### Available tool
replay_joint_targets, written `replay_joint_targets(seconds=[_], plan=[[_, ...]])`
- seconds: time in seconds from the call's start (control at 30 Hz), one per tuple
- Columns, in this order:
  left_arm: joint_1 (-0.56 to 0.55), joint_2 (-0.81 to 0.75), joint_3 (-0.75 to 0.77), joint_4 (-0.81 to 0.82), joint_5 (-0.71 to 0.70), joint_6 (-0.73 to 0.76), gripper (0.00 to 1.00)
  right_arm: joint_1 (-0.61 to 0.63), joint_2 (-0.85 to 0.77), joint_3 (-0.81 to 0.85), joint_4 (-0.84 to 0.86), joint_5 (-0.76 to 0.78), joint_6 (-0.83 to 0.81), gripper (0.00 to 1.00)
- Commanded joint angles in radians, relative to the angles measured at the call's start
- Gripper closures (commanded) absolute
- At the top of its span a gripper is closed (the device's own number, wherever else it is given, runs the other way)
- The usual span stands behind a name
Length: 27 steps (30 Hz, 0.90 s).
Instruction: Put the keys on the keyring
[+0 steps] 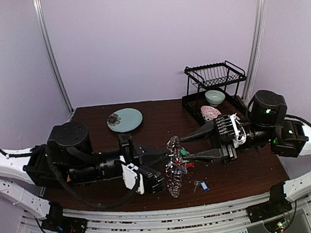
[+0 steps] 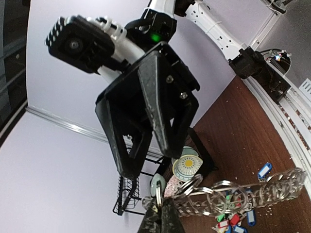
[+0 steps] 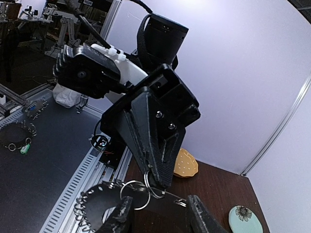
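Pinching the keyring [image 1: 174, 171] in my left claw [image 3: 156, 183]; the thin grip may slip if my released, empty right claw [image 3: 160, 218] bumps it.

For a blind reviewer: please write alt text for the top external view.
The left end effector pinches the keyring upright at the middle of the table; the open right end effector faces it. A blue-tagged key lies nearby.

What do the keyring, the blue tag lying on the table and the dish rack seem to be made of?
The keyring looks mostly like clear plastic: a see-through coiled band, with a small metal ring on it. The blue tag is likely plastic: flat, even, saturated colour. The rack seems metal wire coated matte black: thin bars in a grid.
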Motion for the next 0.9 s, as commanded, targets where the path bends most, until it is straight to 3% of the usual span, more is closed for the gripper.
replay_joint_targets(seconds=[0.0,0.2,0.4,0.53,0.63,0.87], plan=[[0.005,-0.026,-0.006,0.105,-0.035,-0.149,1.00,0.001,0.002,0.019,0.000,0.001,-0.001,0.65],[0.005,-0.008,-0.001,0.096,-0.031,-0.157,1.00,0.007,0.012,0.026,0.057,0.055,-0.026,0.72],[0.005,0.003,0.024,0.061,-0.039,-0.176,1.00,0.017,0.048,0.060,-0.015,0.045,-0.064,0.68],[0.006,0.004,0.027,0.056,-0.041,-0.178,1.00,0.023,0.060,0.068,-0.014,0.047,-0.067,0.79],[0.006,0.004,0.029,0.063,-0.042,-0.179,1.00,0.023,0.064,0.072,-0.026,0.051,-0.076,0.81],[0.005,0.017,0.039,0.067,-0.045,-0.209,1.00,0.035,0.079,0.077,-0.052,0.077,-0.095,0.78]])
